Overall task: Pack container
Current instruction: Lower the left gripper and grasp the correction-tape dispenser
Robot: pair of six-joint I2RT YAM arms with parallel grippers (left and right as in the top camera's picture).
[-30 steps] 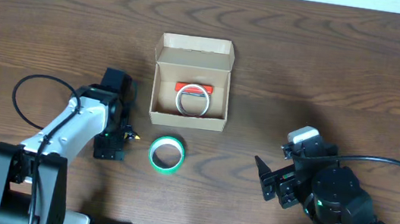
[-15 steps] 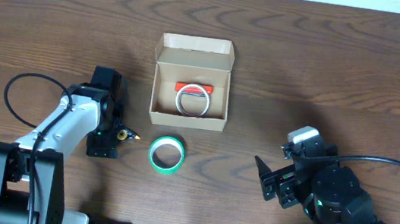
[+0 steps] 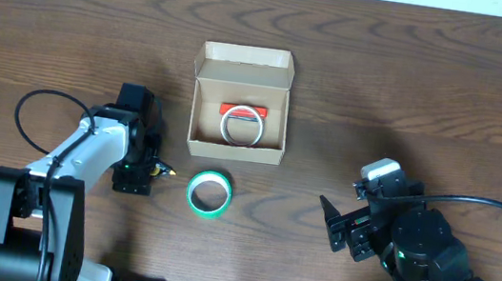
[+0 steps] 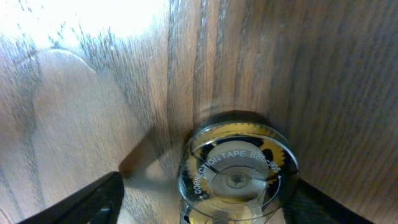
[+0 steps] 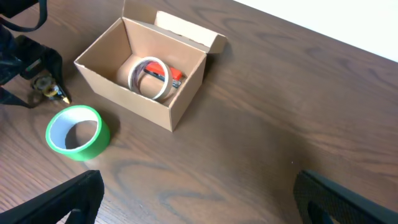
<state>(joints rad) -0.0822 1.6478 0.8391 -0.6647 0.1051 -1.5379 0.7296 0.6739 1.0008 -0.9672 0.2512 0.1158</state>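
Your left fingers (image 4: pixel 93 200) spread either side of correction tape (image 4: pixel 236 171), not gripping. Right fingers (image 5: pixel 68 199) wide apart, empty. Box (image 3: pixel 235 151) centre of tabletop (image 3: pixel 411 83), lid up; green roll (image 3: pixel 209 194) just in front.

The only legible print is in the left wrist view. On the clear round face of the correction tape dispenser (image 4: pixel 236 174), which lies on the table (image 4: pixel 93 93), curved white lettering reads "CORRECTION TAPE". A short code follows that looks like "BBC-905", though its middle characters are uncertain. From overhead the lettering is too small to read.
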